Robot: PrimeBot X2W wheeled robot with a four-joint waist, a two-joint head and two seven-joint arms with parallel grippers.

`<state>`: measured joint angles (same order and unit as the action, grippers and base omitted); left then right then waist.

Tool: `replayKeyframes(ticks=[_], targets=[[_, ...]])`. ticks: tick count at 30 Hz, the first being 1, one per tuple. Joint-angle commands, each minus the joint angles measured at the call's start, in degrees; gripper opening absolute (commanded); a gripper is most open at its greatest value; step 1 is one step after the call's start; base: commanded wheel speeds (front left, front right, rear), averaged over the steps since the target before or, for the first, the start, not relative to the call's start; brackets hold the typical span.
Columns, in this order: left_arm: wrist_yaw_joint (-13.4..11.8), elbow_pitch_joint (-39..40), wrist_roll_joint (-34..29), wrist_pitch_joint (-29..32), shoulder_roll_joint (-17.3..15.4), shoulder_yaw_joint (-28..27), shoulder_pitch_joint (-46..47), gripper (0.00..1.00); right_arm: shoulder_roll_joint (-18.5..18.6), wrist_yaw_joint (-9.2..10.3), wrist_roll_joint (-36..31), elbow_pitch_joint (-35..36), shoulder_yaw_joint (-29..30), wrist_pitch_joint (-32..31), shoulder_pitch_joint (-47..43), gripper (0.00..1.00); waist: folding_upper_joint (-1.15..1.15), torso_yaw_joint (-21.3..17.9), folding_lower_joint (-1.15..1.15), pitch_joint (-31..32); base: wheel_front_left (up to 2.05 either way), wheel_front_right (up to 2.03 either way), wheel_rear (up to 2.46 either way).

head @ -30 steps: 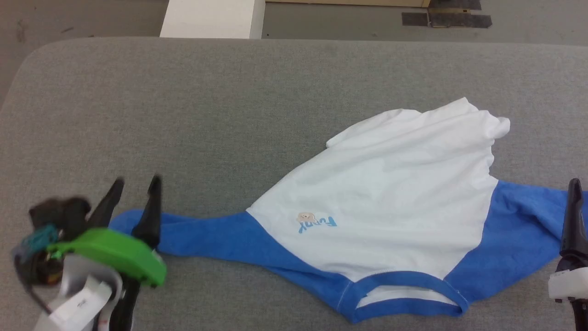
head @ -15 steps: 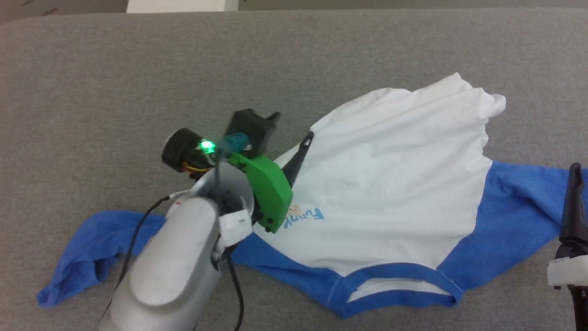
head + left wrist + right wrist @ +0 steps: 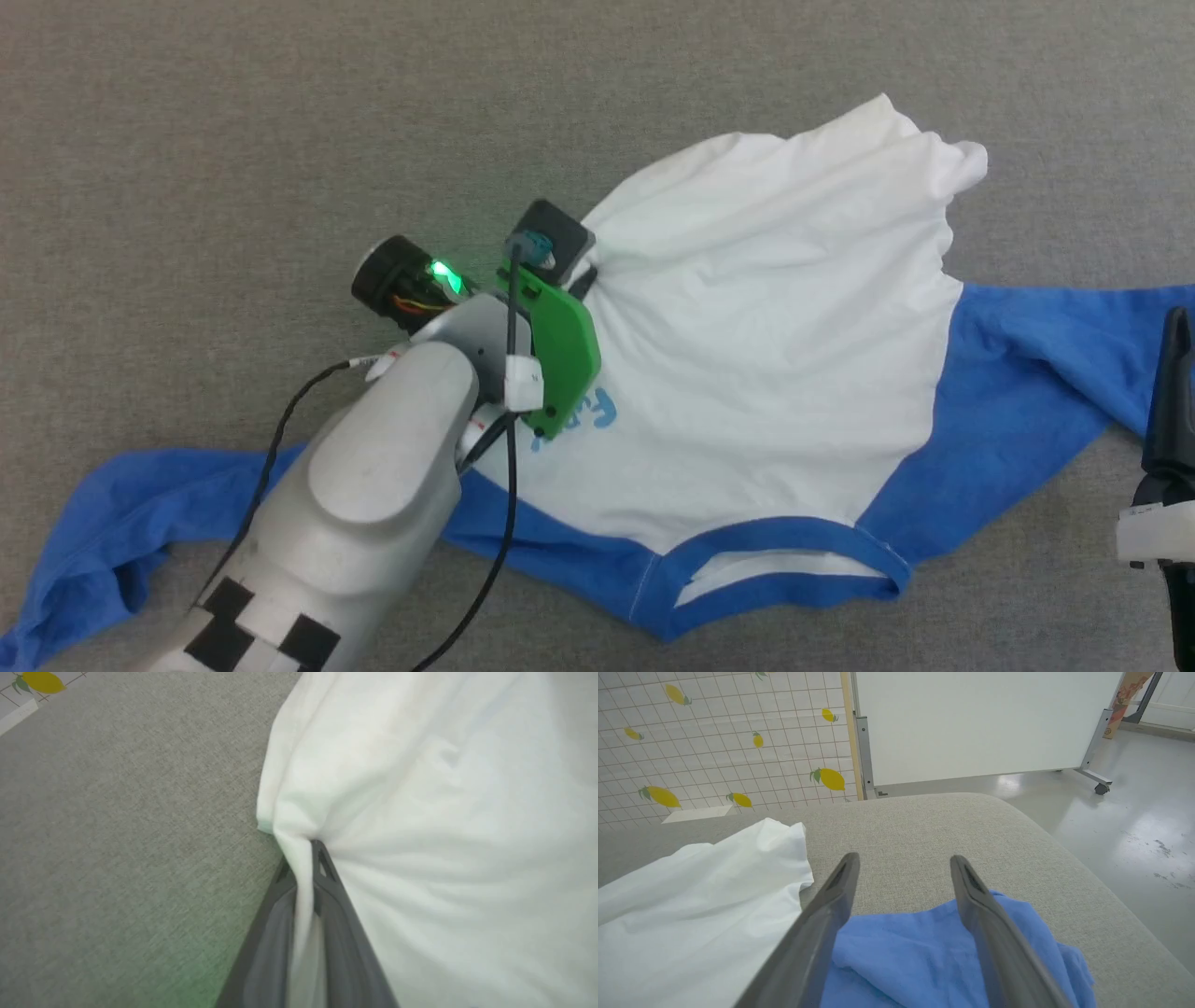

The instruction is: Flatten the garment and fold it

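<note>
left wrist view: left gripper [image 3: 302,858] clenched on garment [image 3: 444,812] edge; right gripper [image 3: 904,858] released; chest print [image 3: 605,409] half hidden, unreadable.

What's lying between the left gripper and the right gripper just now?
In the head view the shirt spans that stretch: its white body, then a blue sleeve reaching the right gripper. The left gripper pinches its white edge.

Blue chest lettering [image 3: 602,411] on garment [image 3: 775,308]: mostly covered, unreadable.
</note>
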<state>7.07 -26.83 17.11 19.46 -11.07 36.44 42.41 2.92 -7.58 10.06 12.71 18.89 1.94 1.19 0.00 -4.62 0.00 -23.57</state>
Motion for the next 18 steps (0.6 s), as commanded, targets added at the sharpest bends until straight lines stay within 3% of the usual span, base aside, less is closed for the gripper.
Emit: replayKeyframes(ticks=[1,6,13,14,15,16,18], targets=[[0.25,-1.24,0.93,-0.26,-0.45,-0.07,0.93,0.00,-0.04,0.09,-0.33,0.32,-0.04,-0.04,1.11,1.00,0.00,-0.41,0.00,-0.51,0.00,0.00,0.00],[0.34,-0.30,3.83,-1.87,-1.44,-2.56,7.92,0.00,-0.04,0.09,-0.30,0.80,-0.39,0.02,1.54,1.00,0.00,-1.15,0.00,-2.05,0.00,0.00,0.00],[0.09,-1.58,3.38,-2.81,-6.20,-4.71,16.53,0.00,-0.04,0.09,0.55,-0.29,-1.73,1.01,3.32,1.00,0.00,-3.70,0.00,-5.78,0.00,0.00,0.00],[-0.16,-2.18,3.38,-2.96,-6.37,-4.94,16.89,0.39,-0.04,0.09,0.73,-0.75,-1.93,1.26,3.52,1.00,0.00,-4.05,0.00,-6.19,0.00,0.00,0.00],[-0.53,-2.73,3.61,-3.02,-6.37,-5.27,16.94,0.88,-0.04,0.09,0.86,-1.09,-2.13,1.47,3.64,1.00,0.00,-4.34,0.00,-6.53,0.00,0.00,0.00],[-0.77,-3.27,3.68,-3.20,-6.37,-5.35,16.88,1.00,-0.04,0.09,1.02,-1.52,-2.30,1.78,3.81,1.00,0.00,-4.65,0.00,-6.84,0.00,0.00,0.00],[-0.99,-4.01,3.89,-4.06,-6.16,-5.37,16.37,1.00,-0.04,0.09,1.18,-2.19,-2.42,2.33,4.06,1.00,0.00,-4.99,0.00,-7.19,0.00,0.00,0.00]])
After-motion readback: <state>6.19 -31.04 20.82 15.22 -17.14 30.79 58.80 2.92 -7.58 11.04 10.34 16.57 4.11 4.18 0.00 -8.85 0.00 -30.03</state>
